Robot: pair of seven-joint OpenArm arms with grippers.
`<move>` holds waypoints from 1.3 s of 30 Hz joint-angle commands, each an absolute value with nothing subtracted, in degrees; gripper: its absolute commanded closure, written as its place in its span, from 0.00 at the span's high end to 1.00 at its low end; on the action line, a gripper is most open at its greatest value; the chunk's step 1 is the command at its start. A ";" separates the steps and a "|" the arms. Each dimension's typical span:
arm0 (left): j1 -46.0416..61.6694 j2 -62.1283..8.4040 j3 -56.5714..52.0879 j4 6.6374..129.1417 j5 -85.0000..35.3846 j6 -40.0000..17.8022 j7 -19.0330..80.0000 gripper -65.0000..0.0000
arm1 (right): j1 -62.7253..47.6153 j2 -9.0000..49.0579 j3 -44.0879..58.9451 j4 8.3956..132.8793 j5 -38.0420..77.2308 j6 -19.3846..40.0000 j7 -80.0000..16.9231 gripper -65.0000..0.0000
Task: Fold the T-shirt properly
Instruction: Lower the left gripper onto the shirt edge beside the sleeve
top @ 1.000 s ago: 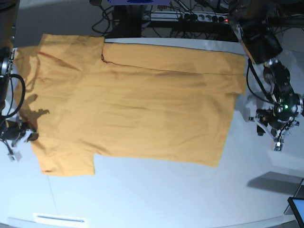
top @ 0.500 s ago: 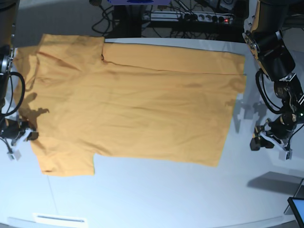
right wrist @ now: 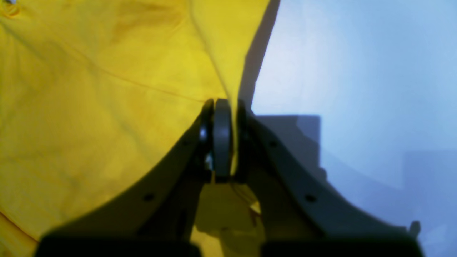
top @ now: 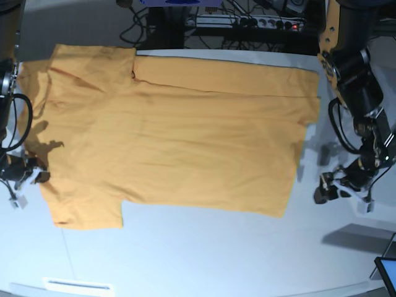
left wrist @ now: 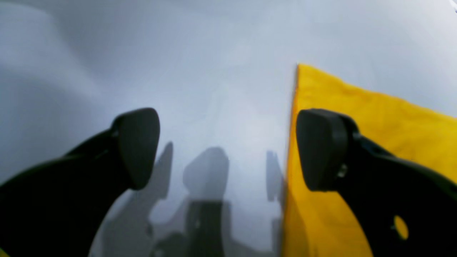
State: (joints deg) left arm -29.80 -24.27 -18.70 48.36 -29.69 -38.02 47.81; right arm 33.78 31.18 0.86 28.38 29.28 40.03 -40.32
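Two claws. Left claw [left wrist: 228,150] spread wide, empty, low over the bare grey counter [left wrist: 214,71]; one pad overlaps the hem edge of the T-shirt [left wrist: 375,117] in the wrist view. Right claw [right wrist: 223,139] pressed together, pinching T-shirt fabric near the sleeve. T-shirt, orange-yellow, lies flat w/ light wrinkles across the counter, far side folded over lengthwise.

table [top: 204,260]: pale grey | power strip [top: 247,21]: behind far edge, cables beside; tablet corner [top: 387,272]: lower right
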 commanded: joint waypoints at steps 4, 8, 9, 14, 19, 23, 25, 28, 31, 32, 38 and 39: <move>-35.21 -25.19 -14.64 45.58 -31.08 -38.64 44.97 0.88 | 34.15 31.87 0.75 28.62 27.65 40.00 -42.51 0.00; -36.97 -24.13 -11.91 45.23 -31.16 -38.64 43.56 0.88 | 34.15 31.96 0.75 28.62 27.65 40.00 -42.51 0.00; -37.41 -23.69 -11.47 45.14 -31.16 -38.64 43.56 0.88 | 34.15 31.96 0.75 28.62 27.65 40.00 -42.51 0.00; -40.22 -21.05 -10.77 38.64 -31.08 -38.64 43.47 0.88 | 34.15 31.96 0.75 28.62 27.65 40.00 -42.51 0.00; -40.57 -18.77 -10.77 36.09 -30.81 -38.64 40.92 0.88 | 34.15 31.96 0.75 28.62 27.65 40.00 -42.51 0.00; -40.40 -18.68 -10.68 36.00 -30.73 -38.64 40.66 0.88 | 34.15 32.04 0.75 28.62 27.65 40.00 -42.51 0.00; -40.40 -18.68 -10.68 36.00 -30.73 -38.64 40.66 0.88 | 34.15 32.04 0.75 28.62 27.65 40.00 -42.51 0.00; -40.22 -18.59 -10.68 36.00 -30.73 -38.64 40.92 0.88 | 34.15 32.04 0.75 28.62 27.65 40.00 -42.51 0.00; -38.29 -17.45 -10.68 36.00 -30.73 -38.64 40.92 0.88 | 34.15 31.96 0.75 28.62 27.65 40.00 -42.51 0.00; -37.67 -17.45 -10.68 36.00 -30.73 -38.64 40.92 0.88 | 34.15 31.96 0.75 28.62 27.65 40.00 -42.51 0.00; -35.12 -16.66 -10.68 36.00 -30.73 -38.64 40.92 0.88 | 34.07 31.96 0.75 28.62 27.65 40.00 -42.51 0.00; -35.03 -16.66 -10.68 36.09 -30.73 -38.64 40.92 0.88 | 34.07 31.96 0.75 28.62 27.65 40.00 -42.51 0.00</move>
